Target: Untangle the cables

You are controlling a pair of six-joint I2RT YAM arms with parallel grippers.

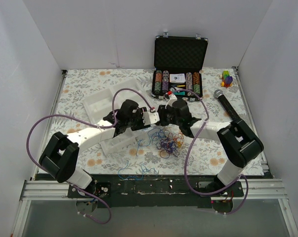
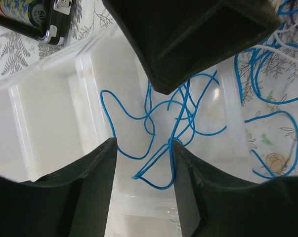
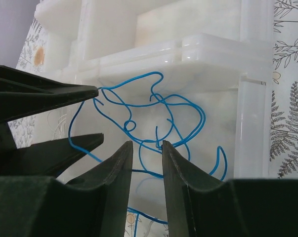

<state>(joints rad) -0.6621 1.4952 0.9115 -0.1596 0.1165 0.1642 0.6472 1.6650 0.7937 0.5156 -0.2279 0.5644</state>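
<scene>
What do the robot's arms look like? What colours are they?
The left arm and right arm have white links joined by chunky black joints. A purple hose loops along each. The left gripper and right gripper are black, with two wedge-shaped jaws tapering to blunt tips.

The thin blue plastic-coated cable is looking glossy. The translucent white plastic tray is shining softly. The black plastic fingers of the left gripper are looking matt.

The top camera looks steeply down over the whole worktop from its near edge. Both wrist cameras sit very close, sharing one blue wire over a white tray.
</scene>
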